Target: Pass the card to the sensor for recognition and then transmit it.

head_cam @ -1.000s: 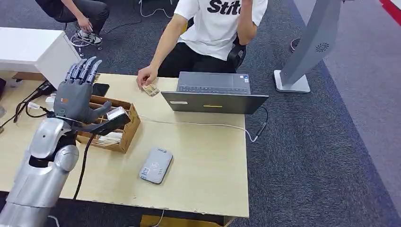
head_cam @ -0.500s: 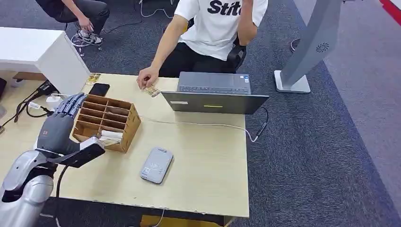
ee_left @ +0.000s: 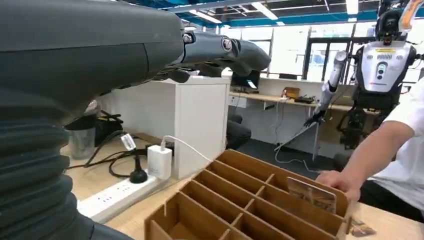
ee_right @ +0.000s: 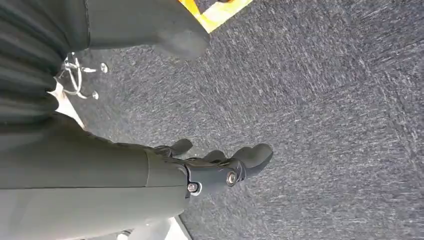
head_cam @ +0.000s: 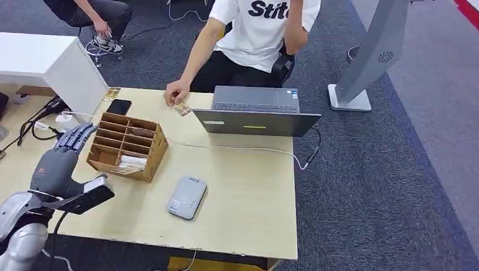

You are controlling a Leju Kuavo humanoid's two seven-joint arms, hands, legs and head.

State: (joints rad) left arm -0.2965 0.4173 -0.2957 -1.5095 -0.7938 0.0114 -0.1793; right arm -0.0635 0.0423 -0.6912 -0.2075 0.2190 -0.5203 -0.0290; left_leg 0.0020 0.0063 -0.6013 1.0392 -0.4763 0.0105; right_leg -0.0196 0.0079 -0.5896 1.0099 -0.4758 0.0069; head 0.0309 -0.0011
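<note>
the left hand (head_cam: pixel 59 164) hovers at the near left of the surface (head_cam: pixel 248 197), fingers spread and holding nothing; its arm is cut off at the frame edge. the right hand (ee_right: pixel 220 170) hangs over carpet, fingers loosely apart, empty. one card (head_cam: pixel 182 109) lies under a person's hand (head_cam: pixel 176 91) at the far edge (its face is too small to read). one grey sensor (head_cam: pixel 186 197) sits near centre, right of one wooden organizer (head_cam: pixel 127 145).
</note>
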